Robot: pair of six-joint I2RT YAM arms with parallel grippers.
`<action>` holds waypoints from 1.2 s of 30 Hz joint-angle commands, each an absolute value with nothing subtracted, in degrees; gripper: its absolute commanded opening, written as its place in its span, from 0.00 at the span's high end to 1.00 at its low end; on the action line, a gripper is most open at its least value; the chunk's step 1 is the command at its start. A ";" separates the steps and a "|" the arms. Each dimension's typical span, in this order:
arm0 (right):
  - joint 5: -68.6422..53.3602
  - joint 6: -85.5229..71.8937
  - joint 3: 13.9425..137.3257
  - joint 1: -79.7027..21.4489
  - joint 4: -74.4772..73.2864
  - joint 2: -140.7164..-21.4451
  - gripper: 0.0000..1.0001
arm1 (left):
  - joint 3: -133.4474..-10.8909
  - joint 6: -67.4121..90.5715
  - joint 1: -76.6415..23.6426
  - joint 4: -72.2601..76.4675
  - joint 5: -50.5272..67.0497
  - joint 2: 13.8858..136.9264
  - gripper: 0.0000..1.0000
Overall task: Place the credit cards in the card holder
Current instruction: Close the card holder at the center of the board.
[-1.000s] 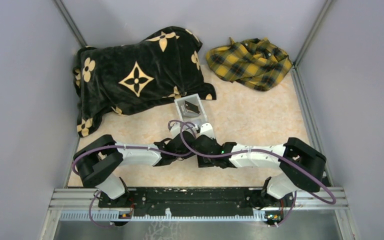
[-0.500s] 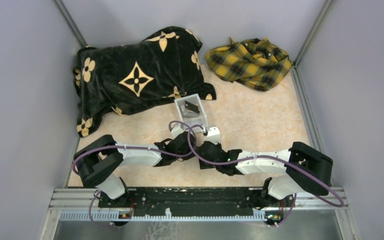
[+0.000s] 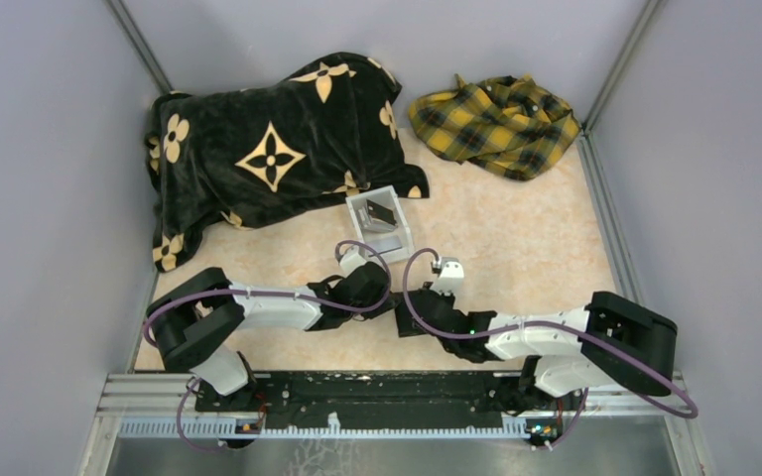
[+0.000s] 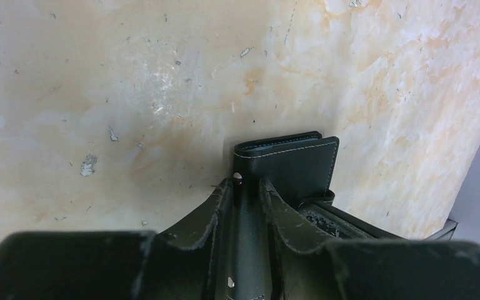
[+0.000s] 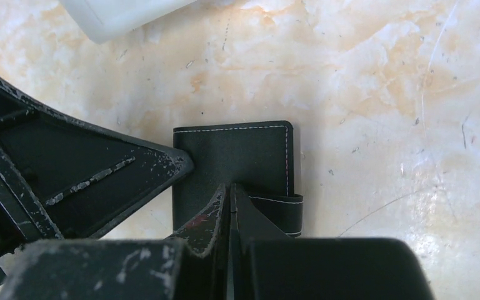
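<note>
My left tool [image 4: 245,182] pinches one edge of the closed card holder [image 4: 287,162], which sits on the bench [image 4: 131,94] between the arms. My right tool [image 5: 230,190] is pressed together over the holder, beside its strap. A dark card [image 3: 381,212] leans in the box [image 3: 404,236].

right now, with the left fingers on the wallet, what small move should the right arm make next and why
Probably open the right fingers and take the strap. The card holder lies folded shut, the left fingers clamp its edge, and the right fingers are shut on nothing just beside that strap. A card waits in the clear box.
</note>
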State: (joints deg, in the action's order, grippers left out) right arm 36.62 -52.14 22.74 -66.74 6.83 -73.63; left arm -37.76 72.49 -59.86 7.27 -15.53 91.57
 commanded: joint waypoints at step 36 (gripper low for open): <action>36.69 -67.72 8.40 -67.86 2.13 -69.92 1.00 | -37.95 72.70 -62.93 -9.24 -19.74 86.58 0.38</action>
